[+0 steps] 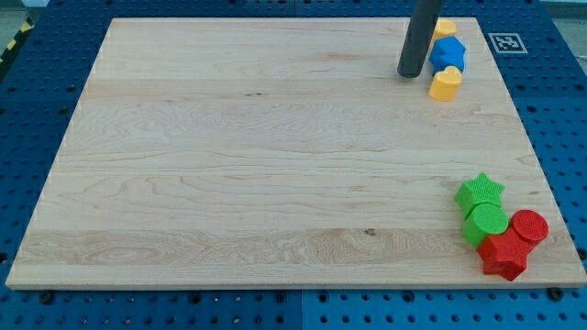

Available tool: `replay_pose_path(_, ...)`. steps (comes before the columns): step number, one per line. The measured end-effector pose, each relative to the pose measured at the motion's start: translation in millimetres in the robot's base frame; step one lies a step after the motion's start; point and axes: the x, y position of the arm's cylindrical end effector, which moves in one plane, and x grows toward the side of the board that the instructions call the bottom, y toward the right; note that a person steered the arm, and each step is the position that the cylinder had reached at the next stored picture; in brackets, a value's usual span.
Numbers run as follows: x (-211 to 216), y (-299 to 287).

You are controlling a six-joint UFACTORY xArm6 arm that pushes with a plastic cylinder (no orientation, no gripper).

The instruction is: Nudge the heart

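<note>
In the camera view, a pale wooden worktop (275, 156) is seen on a blue pegboard base (37, 101). The yellow heart (445, 84) lies near the view's top right, touching the blue block (448, 53) above it; a further yellow block (445, 27), its shape hard to make out, is partly hidden behind the rod. My tip (409, 74) rests just left of the heart, apart from it. No fingers are fitted, so no grasp can be told. At the bottom right are clustered a green star (481, 192), a green cylinder (486, 221), a red cylinder (529, 225) and a red star (503, 255).
</note>
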Motion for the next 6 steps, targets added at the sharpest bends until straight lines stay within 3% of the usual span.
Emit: replay_pose_path(6, 49, 17)
